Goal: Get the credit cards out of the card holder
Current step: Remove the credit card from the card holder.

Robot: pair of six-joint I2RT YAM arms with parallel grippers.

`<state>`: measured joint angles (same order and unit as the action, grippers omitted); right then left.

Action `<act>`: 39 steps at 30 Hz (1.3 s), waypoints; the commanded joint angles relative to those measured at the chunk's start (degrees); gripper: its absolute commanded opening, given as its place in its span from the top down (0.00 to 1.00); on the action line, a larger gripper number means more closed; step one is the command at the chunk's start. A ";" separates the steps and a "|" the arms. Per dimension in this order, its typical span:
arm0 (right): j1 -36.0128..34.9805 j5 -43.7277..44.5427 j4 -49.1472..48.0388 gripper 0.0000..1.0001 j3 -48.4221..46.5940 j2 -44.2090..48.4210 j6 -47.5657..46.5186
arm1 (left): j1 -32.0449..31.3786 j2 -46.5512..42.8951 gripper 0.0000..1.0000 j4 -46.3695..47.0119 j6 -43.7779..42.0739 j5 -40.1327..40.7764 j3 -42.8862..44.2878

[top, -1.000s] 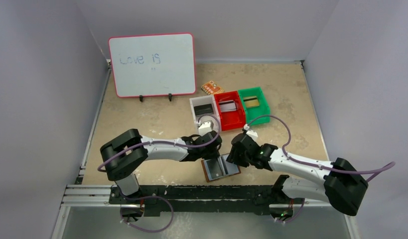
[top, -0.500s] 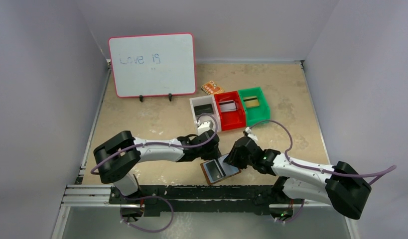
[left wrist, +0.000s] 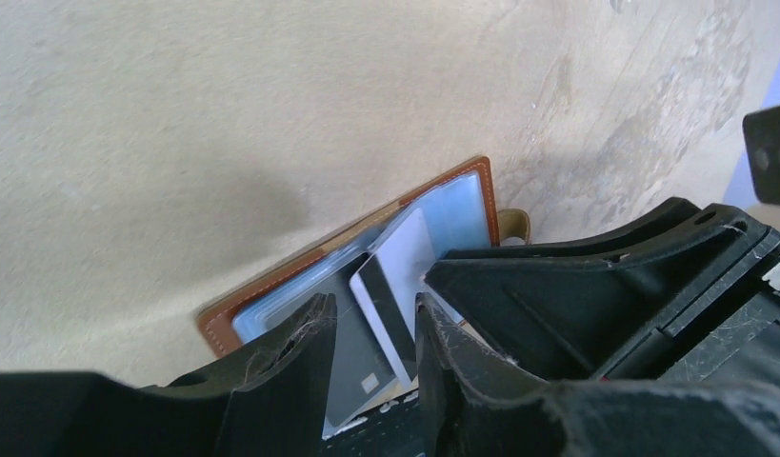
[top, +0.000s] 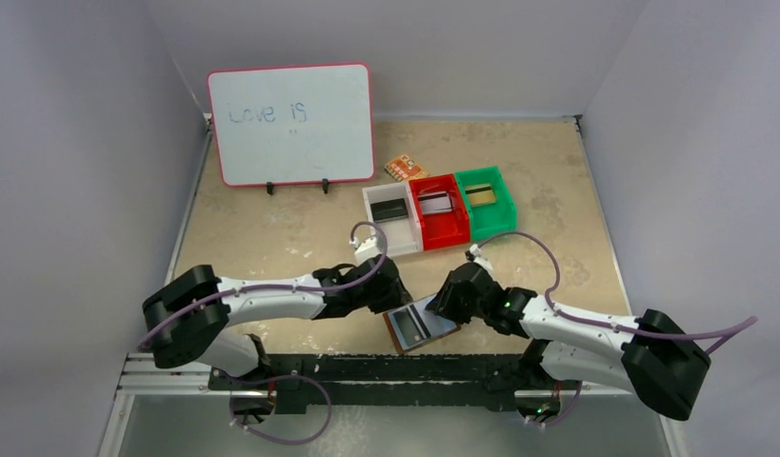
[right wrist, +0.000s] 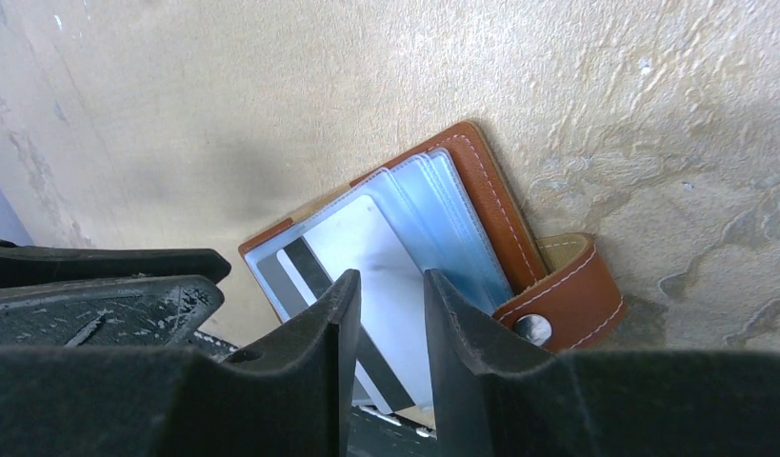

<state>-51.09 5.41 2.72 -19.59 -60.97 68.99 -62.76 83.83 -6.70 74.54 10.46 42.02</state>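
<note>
While both arms stretch in low over the table's point(top: 271, 238) near edge, the card holder point(right wrist: 481, 181) lies open and flat between them, with a silvery-grey credit card point(right wrist: 357, 238) sticking out of its clear pockets point(right wrist: 452, 209). The left gripper point(left wrist: 371, 300) leans over it from one side and the right gripper point(right wrist: 392, 278) from the other. Both sets of jaws are slightly apart, nothing pinched.

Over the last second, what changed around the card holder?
Left pincer pulled back leftward and slightly nearer, elbow swinging out, jaws easing apart; it hangs over the card holder. Right pincer shifted slightly. Nothing taken or dropped. Bins and whiteboard as before; card holder turned slightly.
</note>
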 commanded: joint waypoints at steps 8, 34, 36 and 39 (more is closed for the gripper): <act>-0.45 -0.36 6.24 0.66 2.70 -1.07 0.31 | -2.23 1.06 0.64 17.37 11.32 -3.52 -6.14; -0.49 -1.01 5.53 0.65 2.65 -2.33 0.79 | -5.39 0.21 0.64 14.20 18.48 2.99 -9.38; -0.48 -1.03 5.52 0.65 2.63 -2.31 0.77 | -5.63 2.51 0.66 17.10 18.78 1.88 -9.37; -0.46 -1.21 5.47 0.65 2.82 -2.18 0.79 | -6.07 4.99 0.72 19.98 20.09 1.53 -9.78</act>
<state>-51.09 5.15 2.22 -19.35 -61.12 69.67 -68.05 86.04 7.51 92.66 12.60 32.97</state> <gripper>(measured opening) 0.347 0.319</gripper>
